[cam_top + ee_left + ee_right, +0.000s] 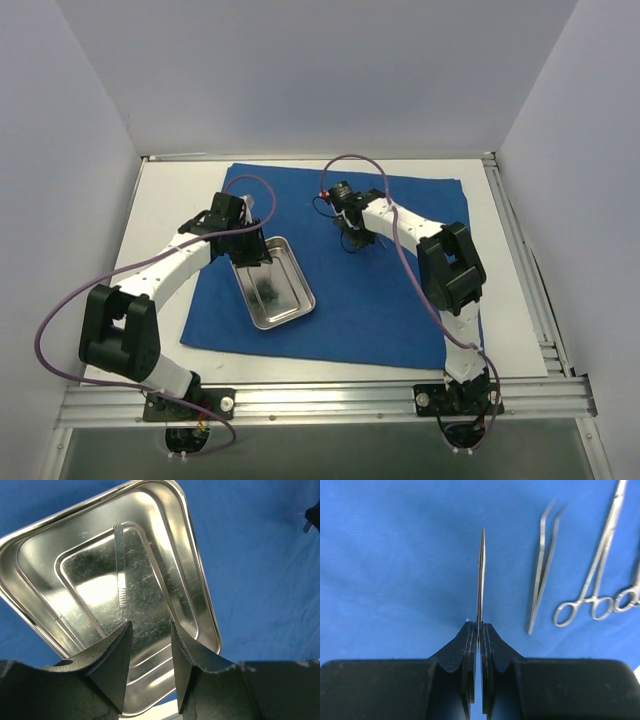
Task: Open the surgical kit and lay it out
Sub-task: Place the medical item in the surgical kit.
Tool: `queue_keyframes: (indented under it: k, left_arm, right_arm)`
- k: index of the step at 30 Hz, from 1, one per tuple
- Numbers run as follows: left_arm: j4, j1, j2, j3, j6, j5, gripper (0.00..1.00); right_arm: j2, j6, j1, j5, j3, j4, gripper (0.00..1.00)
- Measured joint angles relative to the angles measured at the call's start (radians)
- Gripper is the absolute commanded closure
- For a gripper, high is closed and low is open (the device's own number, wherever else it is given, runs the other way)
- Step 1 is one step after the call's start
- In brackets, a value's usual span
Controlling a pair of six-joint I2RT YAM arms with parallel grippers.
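Observation:
The royal-blue cloth (380, 300) lies spread flat on the table. The steel tray (290, 312) sits on its left part. My left gripper (252, 252) hovers over the tray's far end, open and empty. In the left wrist view the tray (45, 540) holds one thin flat steel tool (120, 575) ahead of my open left gripper (151, 626). My right gripper (353, 240) is over the cloth's upper middle, shut on a thin steel instrument (480, 580) that points forward, seen edge-on from my right gripper (479, 626). The cloth (395, 555) lies below it.
In the right wrist view, steel tweezers (541, 565) and ring-handled forceps (592, 580) lie on the cloth to the right, with another ring handle (629, 599) at the frame edge. White table (160, 210) borders the cloth, with grey walls around it.

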State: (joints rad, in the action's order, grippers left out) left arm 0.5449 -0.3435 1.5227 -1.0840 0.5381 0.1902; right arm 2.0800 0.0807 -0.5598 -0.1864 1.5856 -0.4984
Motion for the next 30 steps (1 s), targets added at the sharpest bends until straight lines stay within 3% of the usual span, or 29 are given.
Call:
queue_keyframes:
  k: [8, 19, 30]
  left_arm:
    - [0.008, 0.0, 0.014, -0.012, -0.001, 0.0, 0.55]
    - [0.021, 0.003, 0.043, -0.027, -0.004, 0.016, 0.55]
    - [0.028, 0.014, 0.082, -0.029, -0.005, 0.039, 0.55]
  right_arm:
    - [0.031, 0.031, 0.0, -0.047, 0.026, -0.006, 1.0]
    - [0.077, 0.041, -0.003, -0.061, 0.049, -0.014, 0.89]
    - [0.079, 0.033, -0.003, -0.061, 0.057, -0.013, 0.61]
